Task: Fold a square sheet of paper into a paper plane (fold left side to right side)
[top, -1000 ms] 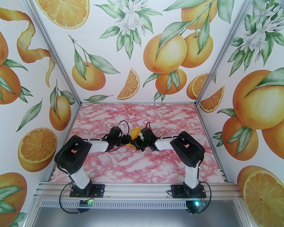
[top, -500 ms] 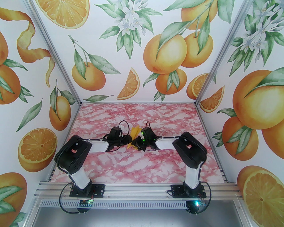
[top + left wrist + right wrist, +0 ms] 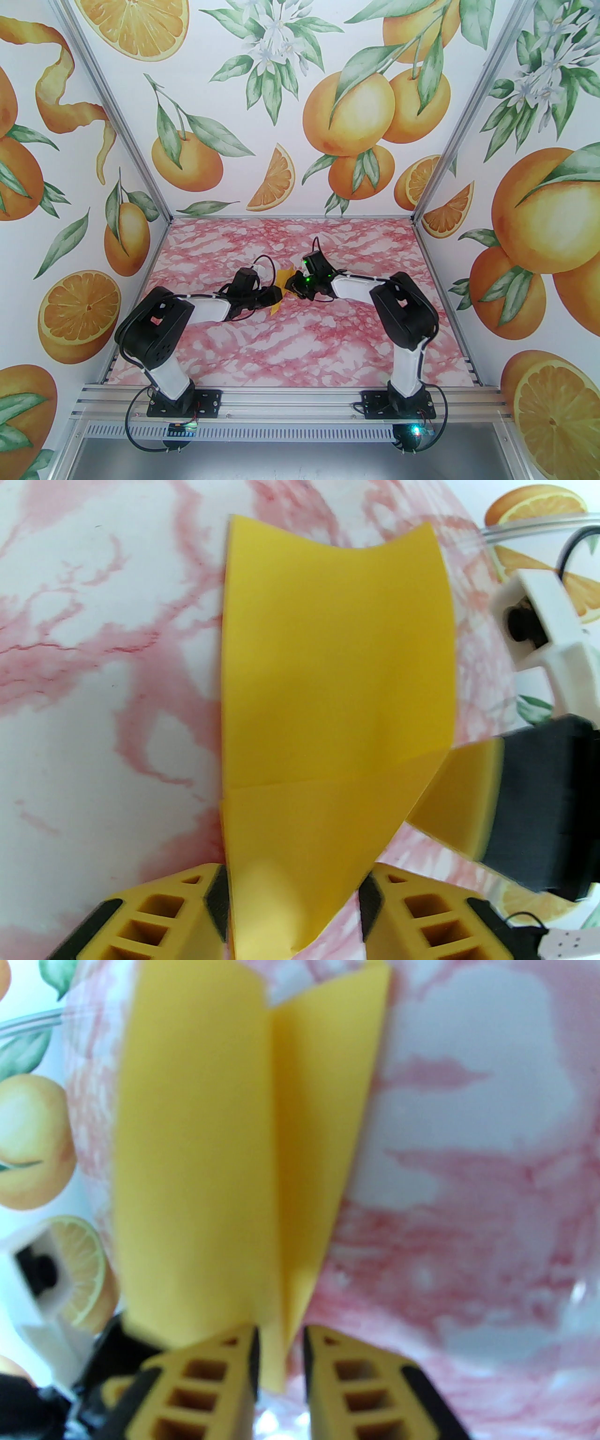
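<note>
The yellow-orange paper (image 3: 283, 277) is partly folded, with creases and a tapering end. It stands mid-table between both grippers. In the left wrist view the paper (image 3: 337, 667) lies in the gap of my left gripper (image 3: 293, 902), bowed, with space beside the right-hand pad; that gripper (image 3: 277, 295) is open around it. In the right wrist view the paper's (image 3: 197, 1147) narrow tip sits in the small gap of my right gripper (image 3: 280, 1368), which is slightly open with space beside the paper. The right gripper (image 3: 291, 284) is at the paper's right side, and one of its fingers (image 3: 468, 803) lies next to the paper's corner.
The pink marbled table (image 3: 290, 347) lies all around the paper. Walls printed with oranges (image 3: 349, 112) close in the back and both sides. An aluminium rail (image 3: 281, 398) runs along the near edge by the arm bases.
My right arm has swung its gripper away from me and slightly up along the paper's right side. The left arm and the paper have hardly moved.
</note>
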